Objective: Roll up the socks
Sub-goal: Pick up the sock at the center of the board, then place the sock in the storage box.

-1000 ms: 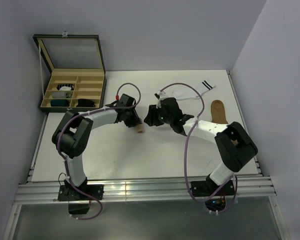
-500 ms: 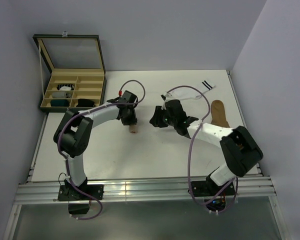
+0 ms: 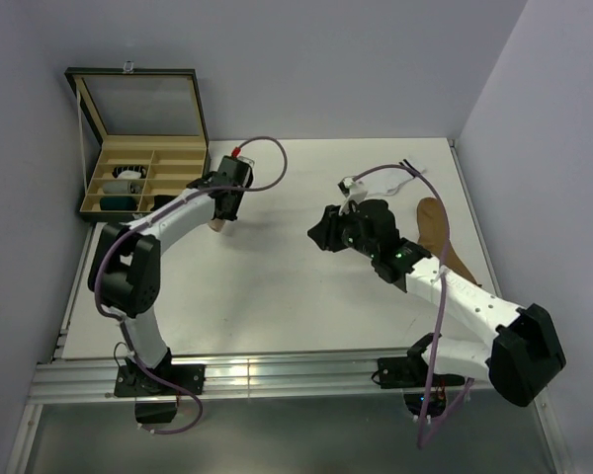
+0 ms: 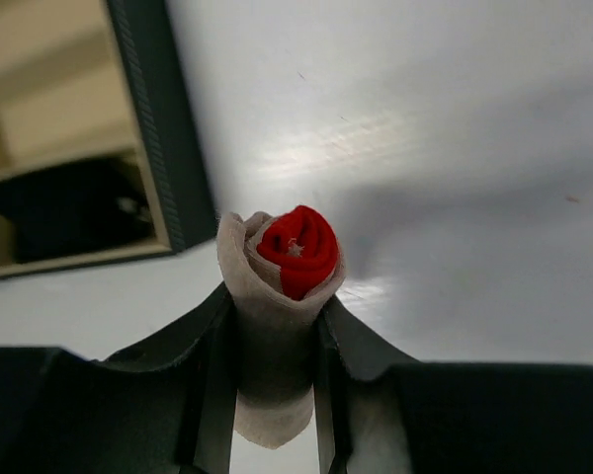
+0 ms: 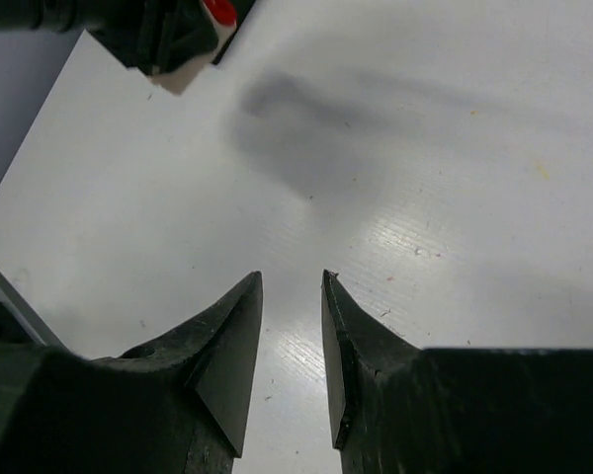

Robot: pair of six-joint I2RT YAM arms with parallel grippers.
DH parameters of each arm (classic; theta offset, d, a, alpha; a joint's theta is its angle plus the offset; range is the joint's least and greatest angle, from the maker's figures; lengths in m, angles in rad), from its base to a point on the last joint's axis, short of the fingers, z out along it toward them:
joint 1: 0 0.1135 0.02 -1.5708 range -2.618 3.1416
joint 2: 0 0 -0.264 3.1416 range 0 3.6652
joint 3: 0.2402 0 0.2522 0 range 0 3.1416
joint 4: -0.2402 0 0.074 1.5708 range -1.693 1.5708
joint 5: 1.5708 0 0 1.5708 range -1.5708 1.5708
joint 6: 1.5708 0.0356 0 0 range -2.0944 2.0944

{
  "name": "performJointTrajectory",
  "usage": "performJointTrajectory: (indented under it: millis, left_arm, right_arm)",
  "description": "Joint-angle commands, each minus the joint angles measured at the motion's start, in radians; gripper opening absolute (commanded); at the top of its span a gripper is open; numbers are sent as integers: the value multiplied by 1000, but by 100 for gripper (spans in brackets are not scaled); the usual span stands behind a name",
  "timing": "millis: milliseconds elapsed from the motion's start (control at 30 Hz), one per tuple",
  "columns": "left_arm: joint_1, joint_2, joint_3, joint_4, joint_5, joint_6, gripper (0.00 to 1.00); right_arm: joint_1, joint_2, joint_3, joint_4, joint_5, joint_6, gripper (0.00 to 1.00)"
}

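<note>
Left fingers clenched on rolled beige sock, red cuff at core, held above desk just beside compartment box. Right fingers released, narrowly apart, empty, over desk. Brown sock, striped sock lying far right.

The table offers passage mid-way; 1 open box, lid apparently upright, blocks its far-left corner.

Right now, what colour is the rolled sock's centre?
Red, inside the beige rolled sock; left wrist view.
</note>
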Motion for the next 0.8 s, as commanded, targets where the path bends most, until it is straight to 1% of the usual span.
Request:
performJointTrajectory:
  millis: [0,33,67,100,133,167,233,267,333,367,433,467,567,600,667,767]
  left_arm:
    - [44,-76,50,121,-18,300,0]
    - [69,-79,47,144,-5,334,0]
    - [84,-88,40,167,4,399,0]
    - [98,-91,40,215,22,432,0]
    - [129,-94,39,241,48,464,0]
    - [143,-99,28,276,88,536,0]
    - [179,-97,17,350,134,611,0]
    - [192,-86,20,356,178,680,0]
    - [227,-67,36,341,211,731,0]
    - [239,-45,62,324,263,775,0]
    - [285,-27,86,290,306,808,0]
    - [302,-10,105,283,341,838,0]
    - [357,38,152,247,375,883,0]
    - [368,53,169,227,415,891,0]
    - [390,90,206,194,438,911,0]
    - [407,136,218,189,438,944,0]
  right_arm:
    - [-7,-73,-7,-43,-11,-47,38]
    - [-7,-84,-5,-66,-17,-52,38]
    - [-7,-93,-5,-73,-20,-53,40]
    - [-8,-108,-5,-84,-25,-55,42]
    - [-8,-114,-2,-90,-38,-58,44]
    - [-8,-122,1,-98,-40,-56,46]
    - [-8,-140,5,-112,-49,-49,48]
    - [-7,-160,8,-118,-43,-43,49]
    - [-7,-185,13,-135,-25,-27,50]
    - [-7,-209,19,-138,6,-23,53]
    - [-8,-226,30,-158,44,-17,58]
    - [-7,-234,48,-167,72,-15,62]
    - [-8,-231,79,-198,96,-10,68]
    - [-8,-226,87,-211,98,-6,69]
    - [-11,-208,109,-224,92,0,70]
    - [-13,-168,133,-250,80,-6,70]
